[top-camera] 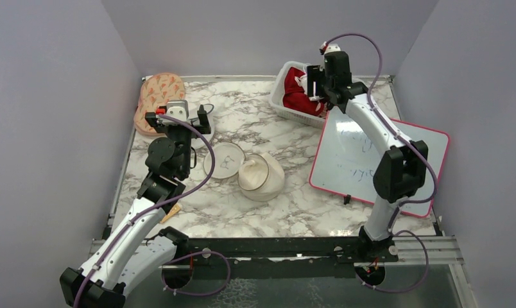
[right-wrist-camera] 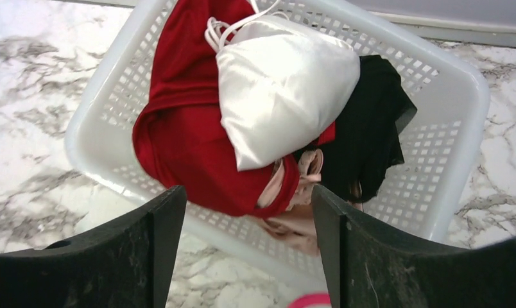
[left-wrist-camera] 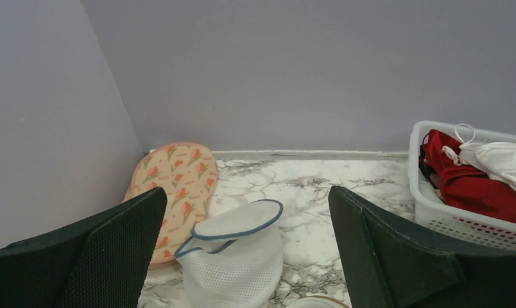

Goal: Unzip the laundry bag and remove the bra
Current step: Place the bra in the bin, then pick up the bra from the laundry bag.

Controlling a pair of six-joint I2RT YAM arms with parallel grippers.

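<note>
The cream laundry bag (top-camera: 262, 176) lies open at the table's middle, its flat round face with the dark drawing (top-camera: 224, 160) folded out to the left. A sliver of the bag shows at the bottom of the left wrist view (left-wrist-camera: 316, 303). The white bra (right-wrist-camera: 281, 83), with a rounded cup and thin straps, lies on the red garment (right-wrist-camera: 185, 147) in the white basket (right-wrist-camera: 454, 83). It also shows in the left wrist view (left-wrist-camera: 502, 163). My right gripper (right-wrist-camera: 246, 192) hovers open and empty just above the basket (top-camera: 314, 86). My left gripper (top-camera: 178, 122) is open and empty, left of the bag.
A white-and-grey mesh pouch (left-wrist-camera: 236, 256) stands just ahead of the left gripper. An orange-patterned oval pouch (top-camera: 158, 99) leans in the back left corner. A pink-edged whiteboard (top-camera: 377, 160) lies on the right. A black garment (right-wrist-camera: 371, 128) is also in the basket. Grey walls surround the table.
</note>
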